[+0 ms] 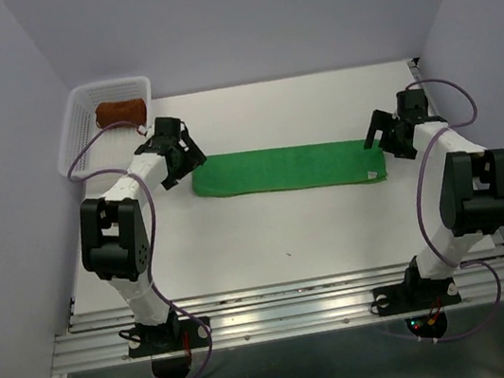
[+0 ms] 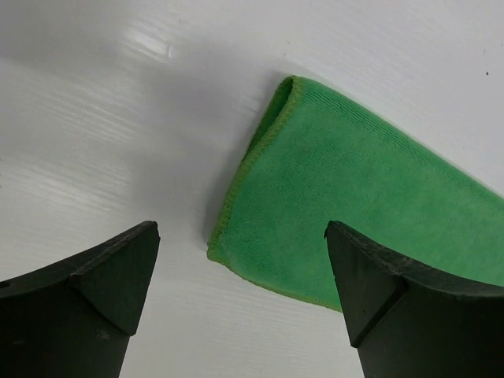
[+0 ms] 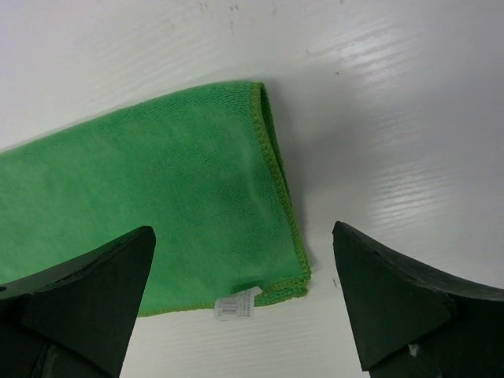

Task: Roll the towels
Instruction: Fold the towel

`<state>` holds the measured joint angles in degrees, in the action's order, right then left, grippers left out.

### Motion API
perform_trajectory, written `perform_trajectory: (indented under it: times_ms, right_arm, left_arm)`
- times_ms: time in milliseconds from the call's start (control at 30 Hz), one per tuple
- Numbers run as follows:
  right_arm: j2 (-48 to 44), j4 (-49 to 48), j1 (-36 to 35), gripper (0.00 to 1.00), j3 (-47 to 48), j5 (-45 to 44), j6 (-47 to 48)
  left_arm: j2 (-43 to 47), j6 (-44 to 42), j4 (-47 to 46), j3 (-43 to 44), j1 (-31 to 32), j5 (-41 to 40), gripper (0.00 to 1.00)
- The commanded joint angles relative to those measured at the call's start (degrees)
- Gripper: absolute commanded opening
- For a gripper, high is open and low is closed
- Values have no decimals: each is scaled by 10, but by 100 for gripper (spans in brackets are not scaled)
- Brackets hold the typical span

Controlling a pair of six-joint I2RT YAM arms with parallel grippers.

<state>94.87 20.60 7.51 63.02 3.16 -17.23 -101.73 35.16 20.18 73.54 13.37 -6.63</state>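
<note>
- The bright green cloth towel (image 1: pixel 287 170), folded into a long flat strip, lay unrolled left to right across the middle of the white table (image 1: pixel 290 250).
- The rust-brown cloth towel (image 1: pixel 120 111) sat rolled in the white plastic mesh basket (image 1: pixel 73 150) at the far left; that part was judged finished.
- The left gripper (image 2: pixel 240 236) hung over the strip's left end, jaws spread wide, holding nothing.
- The right gripper (image 3: pixel 244 232) hung over the right end by the white label (image 3: pixel 234 303), jaws equally wide, empty.
- Each short hemmed edge lay between the fingers, probably ready for a grasp.
- Bare table lay on the near and far sides of the strip.
</note>
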Motion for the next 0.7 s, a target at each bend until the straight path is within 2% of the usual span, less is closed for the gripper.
perform_trajectory:
  times_ms: [0, 33, 67, 200, 233, 267, 367, 500, 533, 567, 667]
  right_arm:
    - [32, 7, 5, 98, 5, -11, 16]
    - [38, 7, 5, 96, 10, -7, 19]
    - [47, 7, 5, 95, 10, -2, 19]
    - [62, 8, 5, 91, 11, -11, 21]
    - [64, 7, 5, 89, 10, -12, 23]
    - [66, 7, 5, 87, 10, -15, 23]
    - [76, 7, 5, 83, 9, -21, 23]
    - [89, 6, 5, 74, 3, -19, 24]
    - [93, 6, 5, 64, 3, -18, 24]
    - [95, 6, 5, 60, 3, -10, 25]
    - [96, 6, 5, 52, 3, 7, 29]
  left_arm:
    - [-9, -4, -4, 2, -5, -25, 99]
    - [-20, -5, -8, 3, -6, -23, 97]
    - [-25, -8, -9, 3, -7, -17, 86]
    - [-51, -9, -22, -1, -8, -10, 65]
    - [-59, -9, -23, -1, -8, -9, 64]
    - [-64, -9, -24, -1, -8, -8, 56]
    - [-73, -7, -28, -2, -8, -10, 44]
    - [-84, -11, -29, -4, -8, -4, 38]
    - [-87, -15, -30, -5, -7, -2, 35]
    - [-87, -16, -33, -8, -7, 0, 30]
    - [-92, -19, -39, -19, -6, 1, 30]
